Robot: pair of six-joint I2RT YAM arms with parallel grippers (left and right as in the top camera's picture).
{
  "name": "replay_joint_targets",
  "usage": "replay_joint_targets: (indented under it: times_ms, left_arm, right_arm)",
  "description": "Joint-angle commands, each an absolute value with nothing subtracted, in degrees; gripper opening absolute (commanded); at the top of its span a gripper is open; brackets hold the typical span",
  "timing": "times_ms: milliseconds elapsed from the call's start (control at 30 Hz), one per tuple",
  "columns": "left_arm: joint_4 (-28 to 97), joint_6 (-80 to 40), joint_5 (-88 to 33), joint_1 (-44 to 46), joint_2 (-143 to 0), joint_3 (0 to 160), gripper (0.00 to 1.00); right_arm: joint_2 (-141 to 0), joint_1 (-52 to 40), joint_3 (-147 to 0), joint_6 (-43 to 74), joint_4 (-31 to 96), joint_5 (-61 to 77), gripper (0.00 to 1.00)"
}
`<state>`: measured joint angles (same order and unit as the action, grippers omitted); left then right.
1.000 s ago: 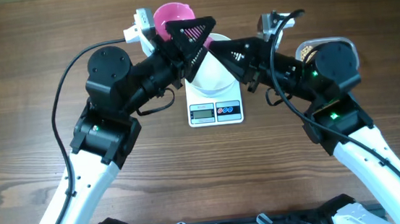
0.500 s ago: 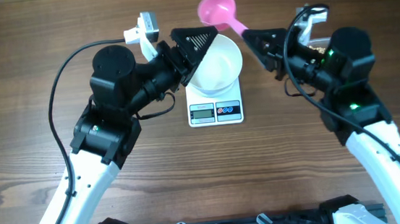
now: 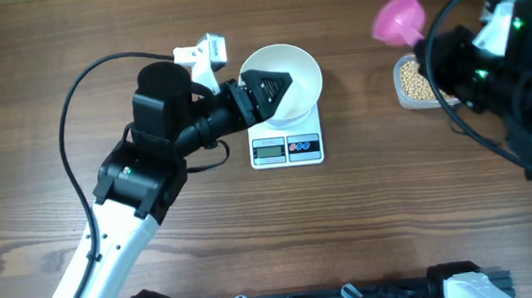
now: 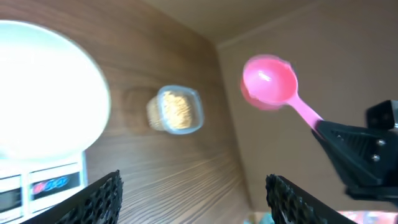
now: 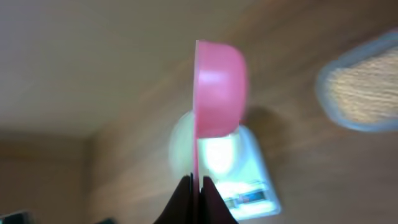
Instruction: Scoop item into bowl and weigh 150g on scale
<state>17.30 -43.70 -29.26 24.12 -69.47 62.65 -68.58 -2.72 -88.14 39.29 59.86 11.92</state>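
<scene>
The white bowl [image 3: 300, 69] sits on the scale [image 3: 287, 148] at mid-table [image 3: 45, 52]. What shows of the bowl's inside is plain white. The left claw [image 3: 270, 86] hangs over the bowl's left rim. In the left wrist view its fingers [image 4: 102, 196] stand wide apart with nothing between them.

The beans [image 3: 414, 80] lie in a clear container [image 3: 405, 98] well to the right of the scale. The right claw [image 5: 194, 193] is pinched tight on the handle of a pink scoop [image 3: 399, 17]. From overhead, the scoop's cup shows just beyond the container's far edge. The cup appears bare pink inside, though both wrist views are too blurred to be sure.
</scene>
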Motion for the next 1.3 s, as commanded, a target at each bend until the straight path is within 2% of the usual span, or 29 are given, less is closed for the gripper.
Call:
replay_joint_targets:
  times_ms: [0,200,233,300,567,667,733,800,833,900,1033,1267]
  left_arm:
    - [25.61,-32.1,-29.41,19.62,-67.37,66.59,0.78]
    - [48.16,-22.55,-24.34,10.7,-67.48,77.73,0.77]
    - [50.52,-22.2,-24.36,9.93,-67.42,78.41,0.82]
    - [52.66,-22.28,-24.4,9.47,-67.24,78.46,1.0]
    - [53.95,-24.84,-25.06,9.52,-67.26,78.43,1.0]
    - [53.89,-21.76,-25.04,9.52,-67.35,78.43,0.7]
    - [54.94,-21.04,-24.99,10.0,-67.81,78.43,0.57]
    - [57.84,-19.66,-24.93,12.05,-69.36,78.43,0.35]
    - [59.46,-19.7,-24.18,13.58,-70.41,78.43,0.19]
    - [62.11,-19.73,-21.8,17.5,-73.36,78.43,0.04]
    - [62.28,-19.92,-18.15,24.03,-79.72,78.43,0.04]
    - [57.54,-20.08,-17.8,27.7,-84.27,77.69,0.04]
  right_arm:
    - [-70.19,-1.67,-88.92,33.87,67.55,-2.24,0.04]
    - [-70.3,-1.67,-88.86,36.97,76.53,-7.33,0.04]
    - [-70.3,-1.67,-88.86,37.78,76.82,-7.77,0.04]
    - [-70.3,-1.67,-88.86,37.69,76.86,-7.7,0.04]
    - [-70.3,-1.69,-88.77,37.5,79.75,-7.73,0.04]
    - [-70.3,-1.69,-88.77,37.5,78.74,-7.73,0.05]
    - [-70.3,-1.69,-88.77,37.47,77.8,-7.73,0.04]
    - [-70.3,-1.69,-88.77,37.47,76.38,-7.73,0.04]
    - [-70.32,-1.69,-88.77,37.47,75.61,-7.73,0.04]
    - [-70.61,-1.69,-88.77,37.5,74.13,-7.73,0.04]
    - [-71.96,-1.69,-88.77,37.5,71.81,-7.68,0.04]
    - [-75.26,-1.69,-88.77,34.3,73.03,-7.62,0.04]
